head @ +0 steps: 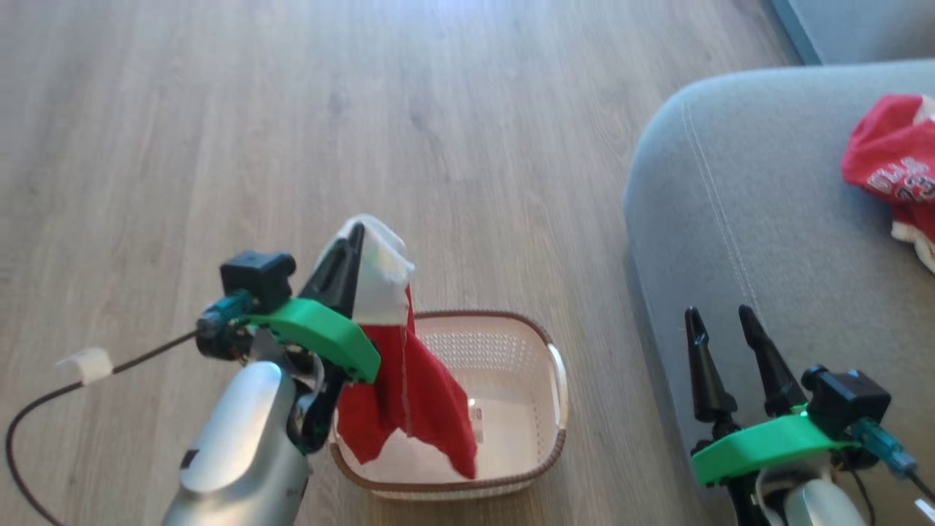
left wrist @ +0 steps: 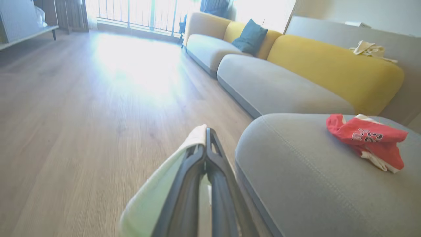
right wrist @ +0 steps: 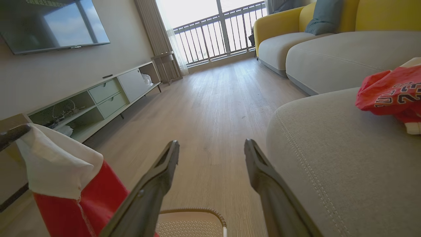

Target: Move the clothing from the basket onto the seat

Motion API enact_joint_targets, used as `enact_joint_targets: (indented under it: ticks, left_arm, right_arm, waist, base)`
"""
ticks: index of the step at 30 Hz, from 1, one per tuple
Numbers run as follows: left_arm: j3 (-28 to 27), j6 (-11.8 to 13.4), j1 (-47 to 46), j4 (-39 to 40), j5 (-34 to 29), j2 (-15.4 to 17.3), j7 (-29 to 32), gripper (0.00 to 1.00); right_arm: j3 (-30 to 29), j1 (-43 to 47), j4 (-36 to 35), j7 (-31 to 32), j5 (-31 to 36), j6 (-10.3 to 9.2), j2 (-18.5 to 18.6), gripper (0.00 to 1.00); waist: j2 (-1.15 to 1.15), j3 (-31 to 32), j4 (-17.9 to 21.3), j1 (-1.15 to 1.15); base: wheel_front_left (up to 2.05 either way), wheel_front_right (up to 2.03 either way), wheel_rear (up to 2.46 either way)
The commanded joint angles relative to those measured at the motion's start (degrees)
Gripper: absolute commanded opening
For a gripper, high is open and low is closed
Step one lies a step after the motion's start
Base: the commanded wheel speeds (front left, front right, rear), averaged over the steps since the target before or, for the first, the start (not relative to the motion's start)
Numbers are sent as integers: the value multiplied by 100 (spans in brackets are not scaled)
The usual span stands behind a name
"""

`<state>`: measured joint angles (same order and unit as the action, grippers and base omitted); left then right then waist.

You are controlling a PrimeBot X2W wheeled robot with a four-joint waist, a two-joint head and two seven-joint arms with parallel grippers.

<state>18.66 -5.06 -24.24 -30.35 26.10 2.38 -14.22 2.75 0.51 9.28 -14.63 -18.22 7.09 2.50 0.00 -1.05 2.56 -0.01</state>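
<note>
My left gripper (head: pixel 356 235) is shut on the white band of a red garment (head: pixel 409 394), which hangs down into the cream basket (head: pixel 522 332) on the floor. In the left wrist view the closed fingers (left wrist: pixel 207 154) pinch white cloth (left wrist: pixel 158 197). A red jersey (head: pixel 895 164) with lettering lies on the grey seat (head: pixel 730 219) at the right. The jersey (left wrist: pixel 370 136) rests near the cushion's far side. My right gripper (head: pixel 719 315) is open and empty, hovering over the seat's near corner. The right wrist view shows the hanging garment (right wrist: pixel 65 184) at left and the jersey (right wrist: pixel 391 95) at right.
Wooden floor (head: pixel 292 146) spreads to the left and beyond the basket. A black cable (head: pixel 88 383) trails from my left wrist. More grey and yellow sofa sections (left wrist: pixel 296 75) run behind the seat. A TV unit (right wrist: pixel 98 102) lines the left wall.
</note>
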Motion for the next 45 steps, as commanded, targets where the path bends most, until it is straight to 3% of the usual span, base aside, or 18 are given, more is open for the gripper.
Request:
enact_joint_targets:
  ticks: [1,17,22,27,37,45]
  left_arm:
    - [-288,-46,-139,361,-95,65,-77,0]
    - [-533,-125,-441,2424,-44,51,-77,0]
    - [-735,57,-702,2992,238,51,-77,0]
    - [-549,168,-884,3415,35,50,-77,0]
    - [-193,266,-1037,3586,101,50,-78,0]
    - [-37,264,-1107,3546,143,50,-78,0]
  right_arm:
    - [156,-103,-164,-37,-23,40,38,100]
    - [257,-20,-162,-37,-109,40,38,100]
    - [311,4,-162,-37,-133,40,38,100]
    - [383,29,-157,-37,-137,40,38,100]
    - [474,16,-104,-37,14,40,38,100]
    - [1085,-23,-568,-37,525,40,59,100]
  waist:
    - [0,151,-128,1]
    - [0,536,-252,1]
    - [0,571,-234,1]
    - [0,588,-200,1]
    - [0,596,-82,1]
    - [0,533,-12,1]
  base:
    - [0,0,0]
    - [0,0,0]
    - [0,0,0]
    - [0,0,0]
    - [0,0,0]
    - [0,0,0]
